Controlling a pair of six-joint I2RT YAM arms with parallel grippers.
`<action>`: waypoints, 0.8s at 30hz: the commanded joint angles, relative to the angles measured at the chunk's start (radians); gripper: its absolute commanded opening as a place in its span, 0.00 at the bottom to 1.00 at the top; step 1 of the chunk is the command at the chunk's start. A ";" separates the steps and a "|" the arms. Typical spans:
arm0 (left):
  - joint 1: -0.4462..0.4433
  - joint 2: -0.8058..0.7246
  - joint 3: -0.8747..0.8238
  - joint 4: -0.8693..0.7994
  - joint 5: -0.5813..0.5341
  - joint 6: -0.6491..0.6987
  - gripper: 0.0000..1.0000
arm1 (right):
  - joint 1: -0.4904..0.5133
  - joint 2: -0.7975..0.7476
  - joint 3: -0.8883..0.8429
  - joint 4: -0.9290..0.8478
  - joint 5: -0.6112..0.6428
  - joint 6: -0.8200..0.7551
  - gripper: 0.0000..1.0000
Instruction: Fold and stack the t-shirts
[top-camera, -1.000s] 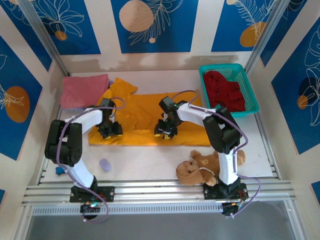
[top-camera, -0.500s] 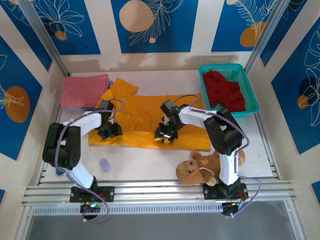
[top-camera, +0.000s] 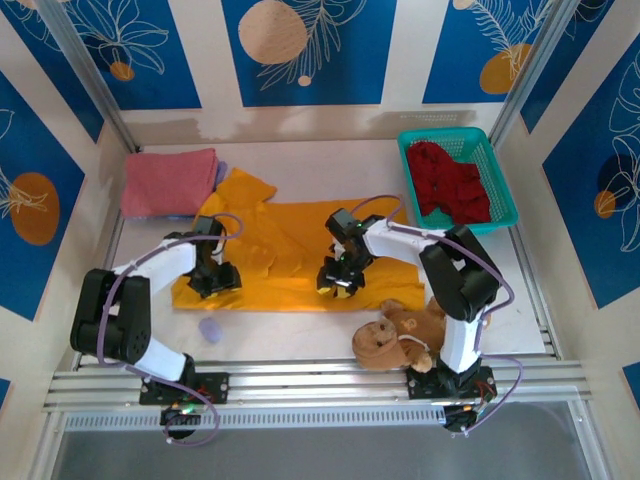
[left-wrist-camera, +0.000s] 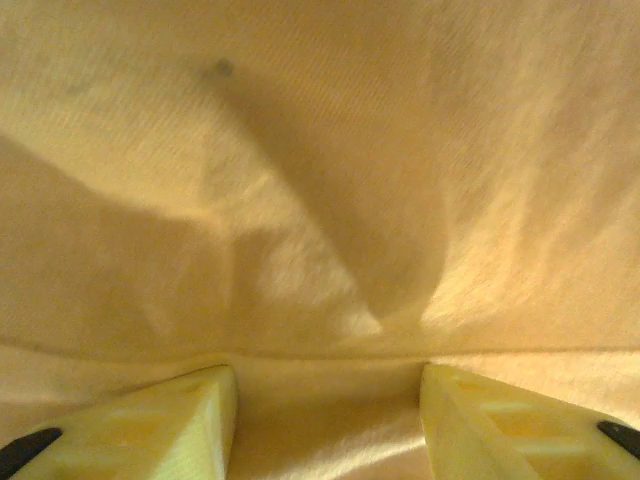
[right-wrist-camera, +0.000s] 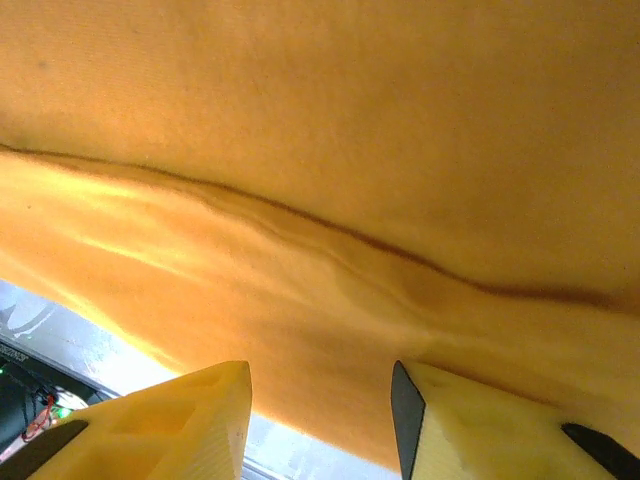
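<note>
Left gripper (top-camera: 214, 281) and right gripper (top-camera: 337, 282), partly closed, each pressed on the mustard-orange t-shirt (top-camera: 280, 240) at its 7 and 5 o'clock hem.

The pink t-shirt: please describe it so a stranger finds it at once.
Look at the table's far left corner. The pink t-shirt lies there, folded into a neat rectangle. The orange t-shirt beside it is spread out, and the dark red t-shirt is crumpled in the basket.

The mustard-orange shirt (top-camera: 290, 235), salmon-pink shirt (top-camera: 168, 180) and dark red shirt (top-camera: 452, 182) are all plain, the mesh basket (top-camera: 440, 135) is teal, the teddy bear (top-camera: 392, 338) brown, and the walls (top-camera: 350, 60) carry blue panels with white leaf outlines and peach discs between white stripes.
</note>
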 joint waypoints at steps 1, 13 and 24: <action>-0.010 -0.033 0.117 -0.131 -0.023 0.005 0.52 | -0.032 -0.083 0.073 -0.110 0.063 -0.049 0.43; -0.008 0.181 0.604 -0.267 -0.091 0.096 0.51 | -0.217 -0.099 0.241 -0.316 0.202 -0.202 0.43; -0.006 0.526 0.977 -0.232 -0.143 0.144 0.50 | -0.331 0.018 0.390 -0.302 0.266 -0.304 0.42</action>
